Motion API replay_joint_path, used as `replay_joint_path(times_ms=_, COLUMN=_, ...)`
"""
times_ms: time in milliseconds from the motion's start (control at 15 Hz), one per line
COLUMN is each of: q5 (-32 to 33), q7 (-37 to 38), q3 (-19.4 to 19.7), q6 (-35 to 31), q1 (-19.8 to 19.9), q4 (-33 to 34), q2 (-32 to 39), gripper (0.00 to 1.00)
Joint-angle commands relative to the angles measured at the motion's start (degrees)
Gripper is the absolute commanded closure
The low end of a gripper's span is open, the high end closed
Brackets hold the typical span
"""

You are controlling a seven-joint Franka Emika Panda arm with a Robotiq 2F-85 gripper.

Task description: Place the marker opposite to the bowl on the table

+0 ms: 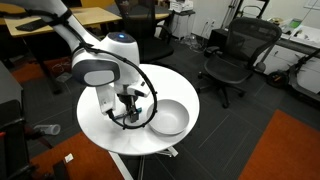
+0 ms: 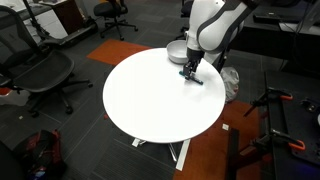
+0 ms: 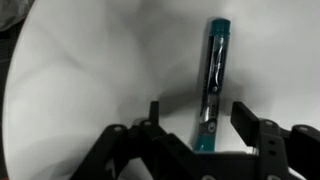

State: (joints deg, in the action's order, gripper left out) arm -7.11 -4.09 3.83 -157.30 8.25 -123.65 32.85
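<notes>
On the round white pedestal worktop [image 2: 150, 105], all the action sits at one edge.

- Deep, smooth, light grey-white bowl [image 1: 170, 119]: upright near the rim, just beside my arm in both exterior views.
- My black claw [image 3: 200, 120]: pointing straight down, low over the worktop next to the bowl. Jaws spread wide, pinching nothing.
- Thin teal-blue marker with a dark middle [image 3: 213, 75]: lying flat on the worktop. Its near half reaches into the gap between my jaws, closer to one of them; the wrist view shows no contact with either.

Reading: the marker lies close to the bowl, not across from it, so placement looks undone. I judge the jaws straddle the marker crosswise so that a straight squeeze would catch its narrow body. The grip would land near the middle, so it should stay fairly level when lifted.
</notes>
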Motion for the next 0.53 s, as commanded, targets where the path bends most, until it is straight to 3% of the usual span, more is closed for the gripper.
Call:
replay_joint_path(times_ms=0, q5=0.64, q7=0.88, q3=-0.53, q6=1.24, q1=0.33, q4=1.57, q2=0.65, gripper=0.57)
replay_joint_path(times_ms=333, q5=0.45, q7=0.71, q3=-0.68, q6=1.24, q1=0.62, q4=1.87, q2=0.52, gripper=0.95)
replay_joint_path(times_ms=400, q5=0.46, q7=0.70, q3=-0.69, q6=1.25, q1=0.60, q4=1.91, q2=0.52, gripper=0.99)
replay_joint_path(times_ms=467, q5=0.49, q7=0.74, q3=-0.72, q6=1.34, q1=0.51, q4=1.85, q2=0.39, gripper=0.98)
